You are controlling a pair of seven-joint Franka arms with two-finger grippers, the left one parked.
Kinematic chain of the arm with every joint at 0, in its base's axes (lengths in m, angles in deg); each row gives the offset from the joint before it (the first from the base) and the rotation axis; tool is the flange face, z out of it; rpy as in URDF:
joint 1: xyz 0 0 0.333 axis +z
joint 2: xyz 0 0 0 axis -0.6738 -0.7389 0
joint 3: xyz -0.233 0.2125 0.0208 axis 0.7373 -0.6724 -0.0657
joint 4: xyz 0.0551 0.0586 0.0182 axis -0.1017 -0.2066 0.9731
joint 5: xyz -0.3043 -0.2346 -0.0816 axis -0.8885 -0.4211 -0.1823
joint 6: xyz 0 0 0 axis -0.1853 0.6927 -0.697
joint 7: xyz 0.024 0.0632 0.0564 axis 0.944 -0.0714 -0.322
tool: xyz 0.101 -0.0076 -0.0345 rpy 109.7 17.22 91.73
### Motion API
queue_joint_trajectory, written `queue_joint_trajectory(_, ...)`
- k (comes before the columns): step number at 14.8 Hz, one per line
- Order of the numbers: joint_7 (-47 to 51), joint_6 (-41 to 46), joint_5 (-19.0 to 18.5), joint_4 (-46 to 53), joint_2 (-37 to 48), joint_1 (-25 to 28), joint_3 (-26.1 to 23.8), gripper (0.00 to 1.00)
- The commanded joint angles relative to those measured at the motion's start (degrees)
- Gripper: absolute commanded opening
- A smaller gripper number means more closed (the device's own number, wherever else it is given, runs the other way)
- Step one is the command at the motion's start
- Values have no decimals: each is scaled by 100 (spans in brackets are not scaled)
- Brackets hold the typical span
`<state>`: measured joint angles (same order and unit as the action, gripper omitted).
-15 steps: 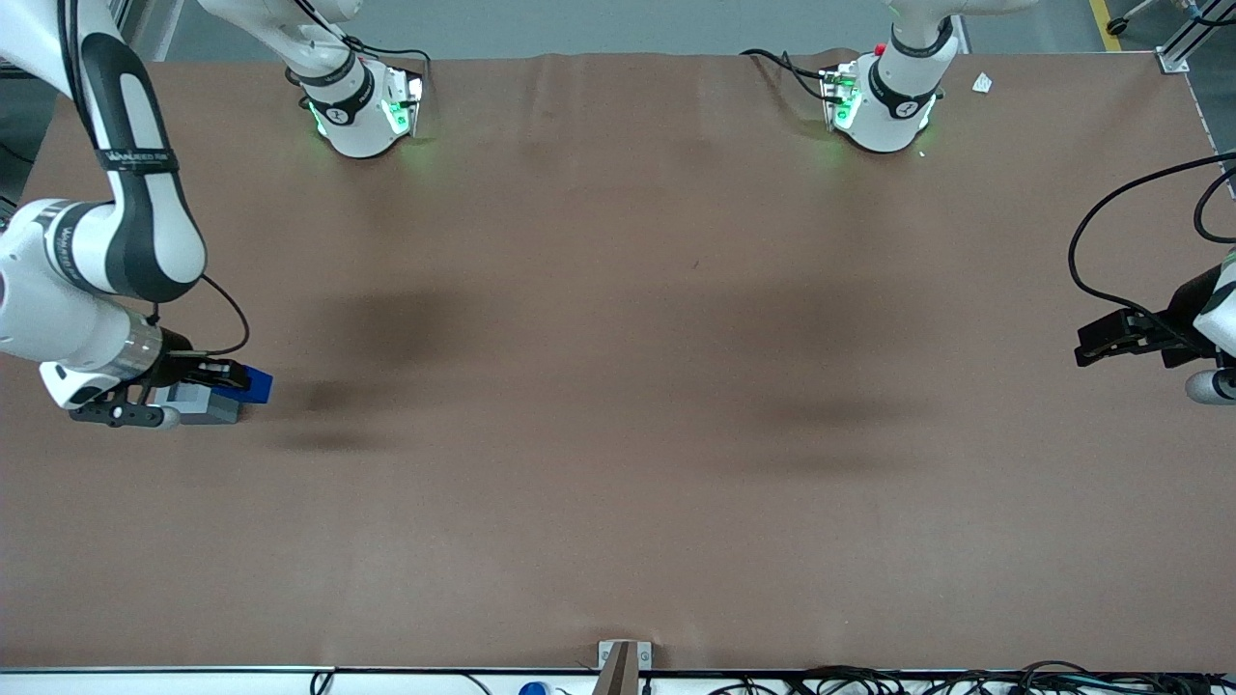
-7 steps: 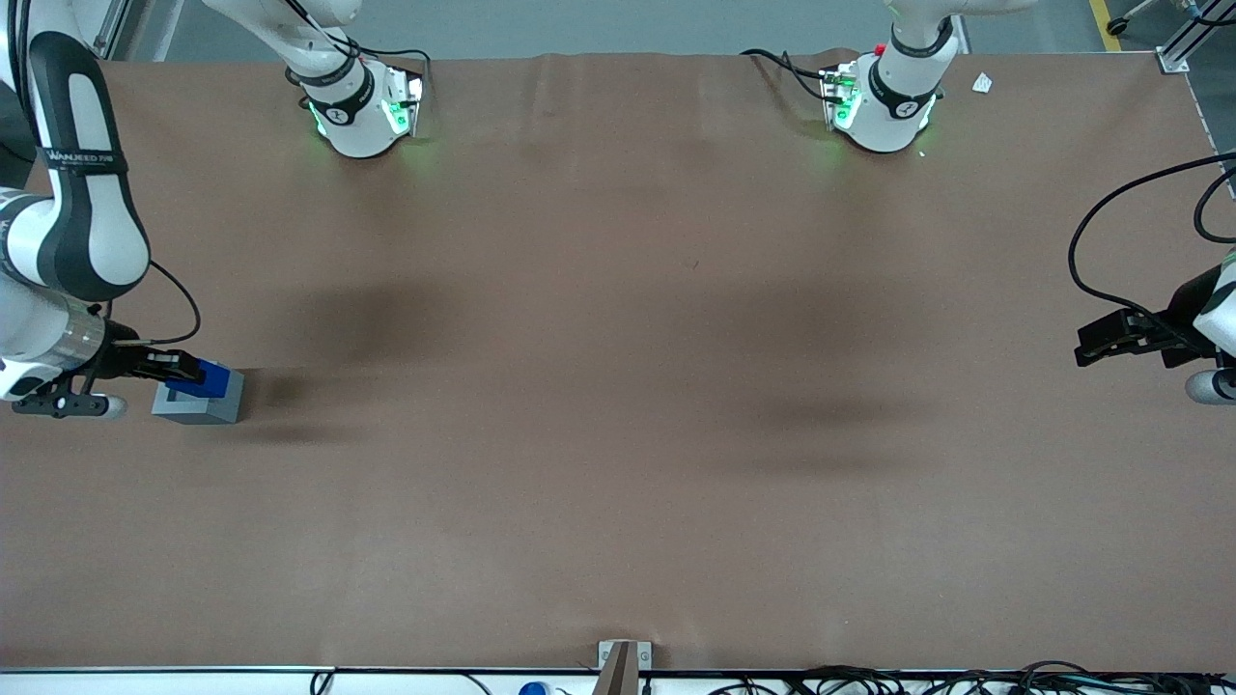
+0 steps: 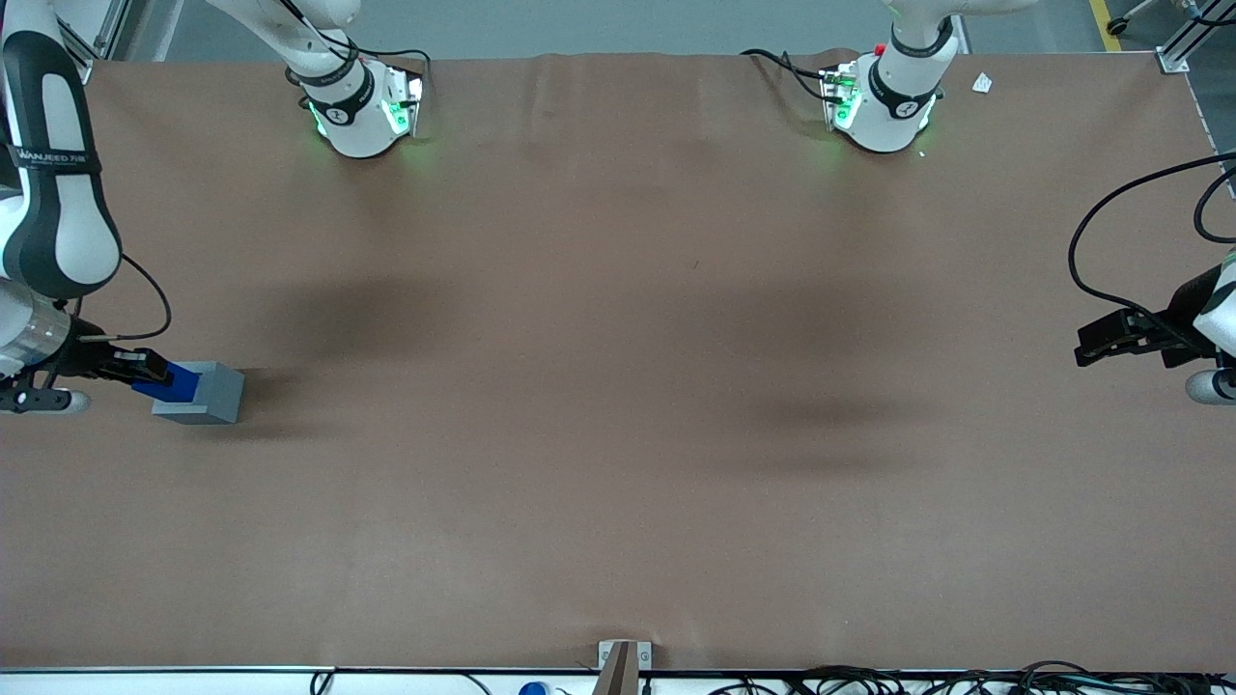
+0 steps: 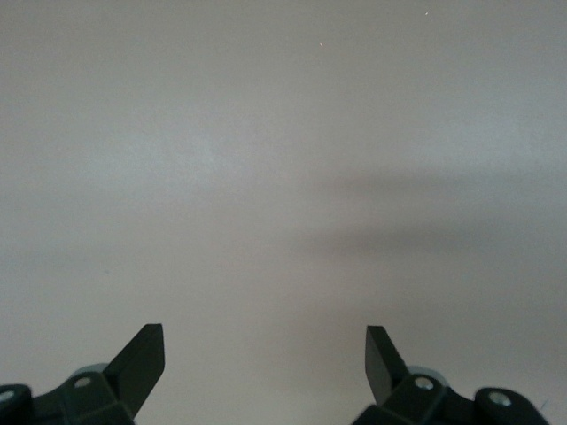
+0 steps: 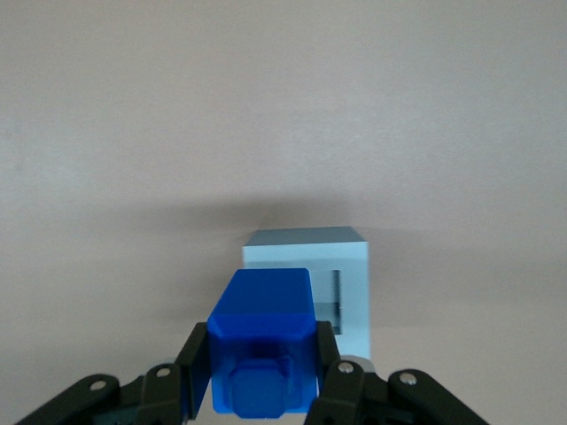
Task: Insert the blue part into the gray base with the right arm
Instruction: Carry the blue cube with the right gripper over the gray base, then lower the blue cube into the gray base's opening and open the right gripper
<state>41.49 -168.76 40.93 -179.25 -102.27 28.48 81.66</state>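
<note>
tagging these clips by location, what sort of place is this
Probably a robotics lab bench: two arm bases bolted to a brown-covered table, cables along its edge, and the gripper holding the blue part over the gray base.

White lettering stands on the black band of the right arm. It seems to read "WANJEED", with further characters too small to read. No other text is legible.

Bright blue part gripped between the black fingers of the black gripper, against a light-gray base with a paler top face. White right arm with a black forearm panel, white lettering and a silver wrist. Plain reddish-brown table marked by soft dark shadows. Green glow at the white arm bases.
</note>
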Motion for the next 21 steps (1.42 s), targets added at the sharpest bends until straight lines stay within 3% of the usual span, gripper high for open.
queue_joint_trajectory(1,-116,-149,-70,-66,-4,-140,-83,18)
queue_joint_trajectory(21,-116,-316,-61,-75,-338,-264,-83,18)
